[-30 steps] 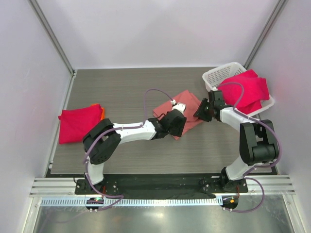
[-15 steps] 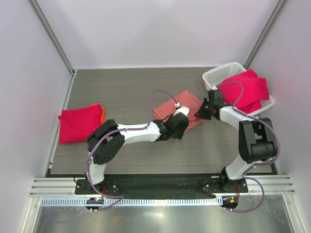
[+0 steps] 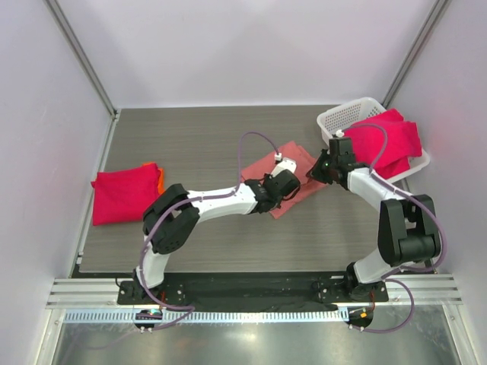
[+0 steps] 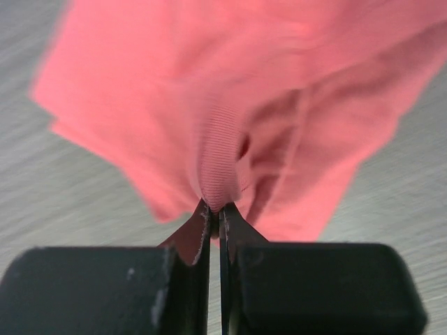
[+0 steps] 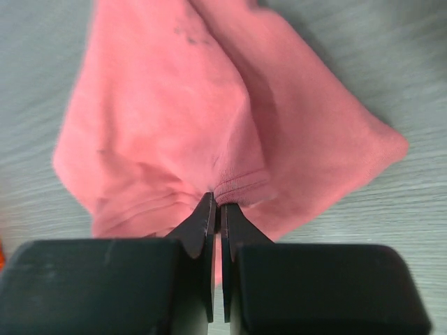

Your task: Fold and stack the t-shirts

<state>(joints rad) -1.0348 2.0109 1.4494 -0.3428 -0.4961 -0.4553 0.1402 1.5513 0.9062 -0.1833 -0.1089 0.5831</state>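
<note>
Left gripper [image 4: 215, 209] is clamped on a ribbed fold of the salmon-pink t-shirt [image 4: 230, 105], and the right gripper [image 5: 215, 202] pinches its hem. It lies rumpled at mid-tabletop [image 3: 190, 144]. One folded red t-shirt [image 3: 122, 194] sits far left. A heaped red t-shirt [image 3: 392, 141] fills the basket [image 3: 346, 115].

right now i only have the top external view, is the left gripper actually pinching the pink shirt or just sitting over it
Observer: Pinching. In the left wrist view the left gripper is shut on a ribbed band of the salmon-pink t-shirt.
Operator: and the right one
Observer: The right wrist view shows the right gripper shut on a stitched hem of the same shirt.
Operator: cloth flat there
Observer: No. It lies in overlapping layers, one corner poking out over the table.
</note>
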